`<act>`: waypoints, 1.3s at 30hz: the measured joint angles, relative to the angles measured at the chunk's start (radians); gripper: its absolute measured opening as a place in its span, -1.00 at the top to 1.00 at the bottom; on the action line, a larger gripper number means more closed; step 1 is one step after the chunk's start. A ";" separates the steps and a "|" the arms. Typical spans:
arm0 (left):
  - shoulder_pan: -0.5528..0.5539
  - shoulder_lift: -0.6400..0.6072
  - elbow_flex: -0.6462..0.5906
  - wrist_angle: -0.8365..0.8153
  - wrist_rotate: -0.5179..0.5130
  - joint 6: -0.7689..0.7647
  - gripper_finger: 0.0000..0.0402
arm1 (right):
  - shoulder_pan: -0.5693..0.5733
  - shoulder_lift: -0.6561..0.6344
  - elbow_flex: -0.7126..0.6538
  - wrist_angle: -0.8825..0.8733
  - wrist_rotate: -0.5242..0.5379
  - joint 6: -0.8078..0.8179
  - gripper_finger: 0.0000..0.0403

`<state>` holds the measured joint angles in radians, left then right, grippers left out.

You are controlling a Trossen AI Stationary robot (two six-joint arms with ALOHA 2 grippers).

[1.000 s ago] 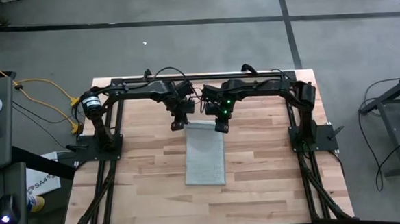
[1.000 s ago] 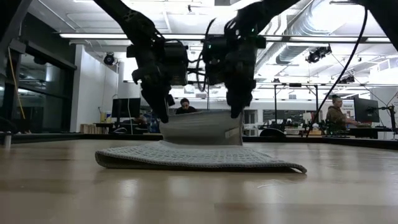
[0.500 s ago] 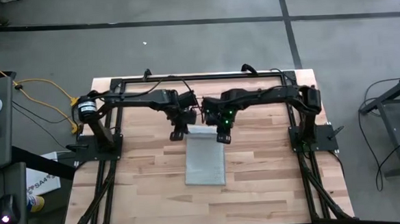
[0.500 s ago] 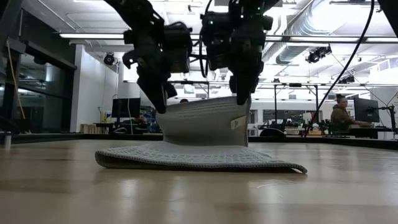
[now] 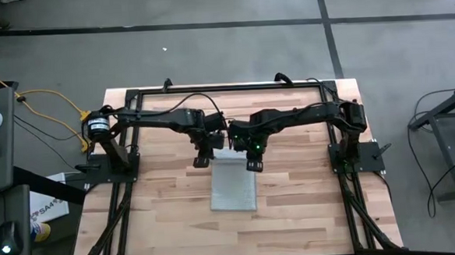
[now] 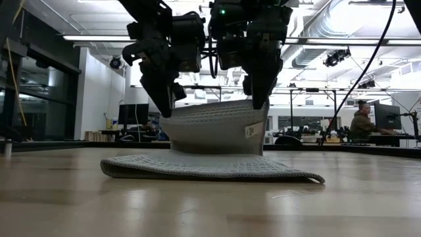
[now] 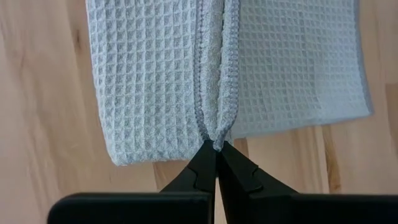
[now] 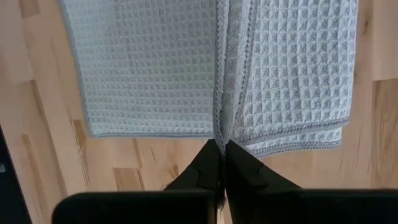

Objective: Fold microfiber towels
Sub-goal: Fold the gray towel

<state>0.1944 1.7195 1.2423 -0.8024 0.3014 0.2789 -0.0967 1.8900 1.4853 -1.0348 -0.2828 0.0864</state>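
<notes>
A light grey waffle-textured towel (image 5: 232, 188) lies as a long folded strip at the middle of the wooden table, its near part flat on the wood (image 6: 210, 168) and its far end lifted. My left gripper (image 5: 203, 161) and my right gripper (image 5: 252, 164) are each shut on one corner of that raised far end, side by side above the strip. In the low view the raised end (image 6: 217, 125) arches up between the two grippers. A small tag (image 6: 250, 130) hangs at its right side. My left gripper pinches the towel's far-left corner at its hemmed edge (image 7: 214, 138) between its two fingers, from above, pointing down. Several layers meet there. The corner is lifted clear and the cloth hangs slack below. My right gripper pinches the towel's far-right corner at its hemmed edge (image 8: 220, 134) between its two fingers, from above, pointing down. Several layers show. The corner is lifted and the cloth hangs down to the part on the table.
The black arm frames (image 5: 112, 161) stand along the table's left and right sides (image 5: 346, 149). Bare wood lies near the front edge (image 5: 233, 236). People sit at desks in the room behind (image 6: 358, 122).
Both grippers have moved toward the table's near edge, carrying the towel's far end with them, and have risen a little. The raised end now stands taller and arches over the flat near part, which has stayed in place.
</notes>
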 joint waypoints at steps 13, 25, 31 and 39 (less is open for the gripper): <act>0.002 0.002 -0.021 0.008 0.127 -0.023 1.00 | -0.002 0.000 -0.038 0.051 -0.118 0.033 0.98; -0.012 0.003 -0.129 0.172 0.227 -0.050 1.00 | 0.005 0.000 -0.130 0.174 -0.178 0.053 0.98; -0.020 0.003 -0.167 0.239 0.235 -0.075 1.00 | 0.006 0.000 -0.131 0.181 -0.196 0.064 0.98; -0.025 0.003 -0.205 0.281 0.228 -0.104 1.00 | 0.006 0.000 -0.131 0.219 -0.195 0.072 0.98</act>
<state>0.1696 1.7226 1.0370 -0.5212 0.5289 0.1748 -0.0902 1.8904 1.3548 -0.8158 -0.4774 0.1580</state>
